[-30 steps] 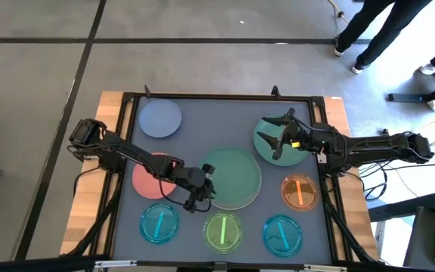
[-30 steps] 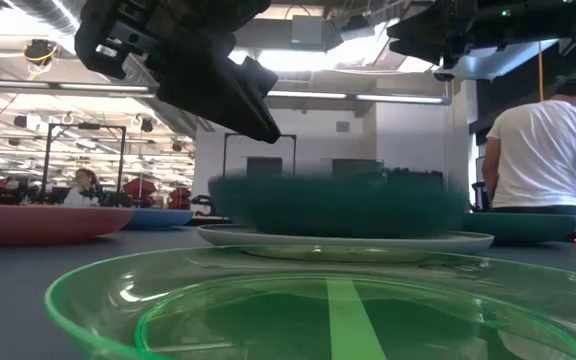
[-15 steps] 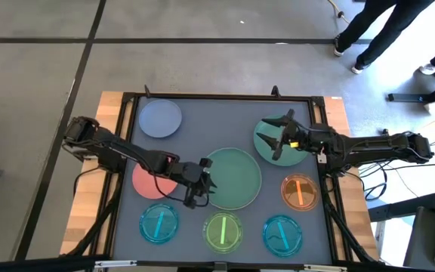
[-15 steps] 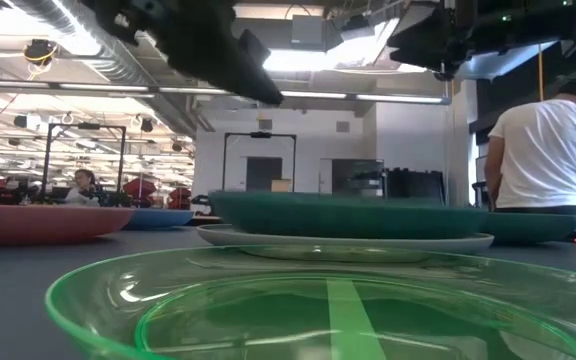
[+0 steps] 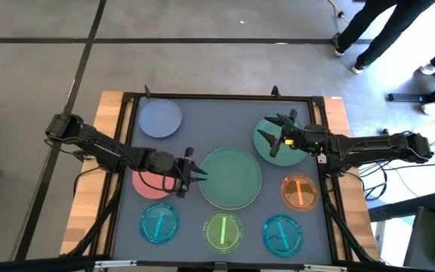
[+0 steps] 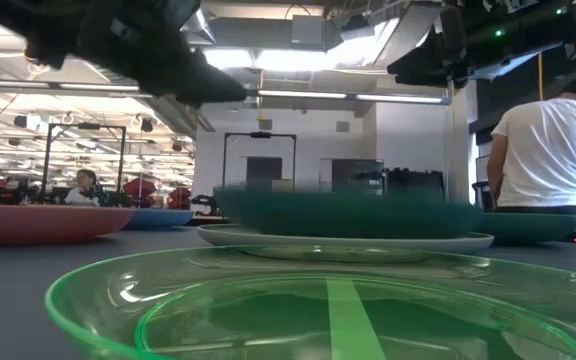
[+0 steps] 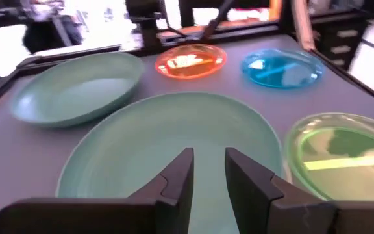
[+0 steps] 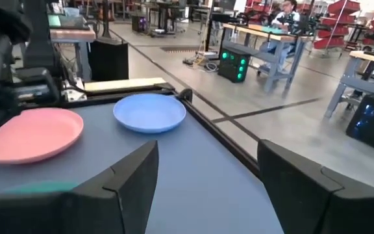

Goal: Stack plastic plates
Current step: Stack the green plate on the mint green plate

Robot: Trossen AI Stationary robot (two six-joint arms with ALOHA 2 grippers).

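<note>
A large green plate lies on a cream plate whose rim shows under it at the table's middle. My left gripper hovers at this stack's left edge, open by a narrow gap, touching nothing. A second teal plate rests on the table to the far right. My right gripper is above it, partly open. A salmon pink plate lies under my left arm, and a pale blue plate sits far left.
Along the near edge lie a cyan plate, a bright green plate and another cyan plate. An orange plate sits at the right. A raised black frame bounds the table. People stand in the room beyond.
My left gripper has risen and drawn back from the stack's near-left rim toward the table's left and far side. The green plate stays on the cream plate.
</note>
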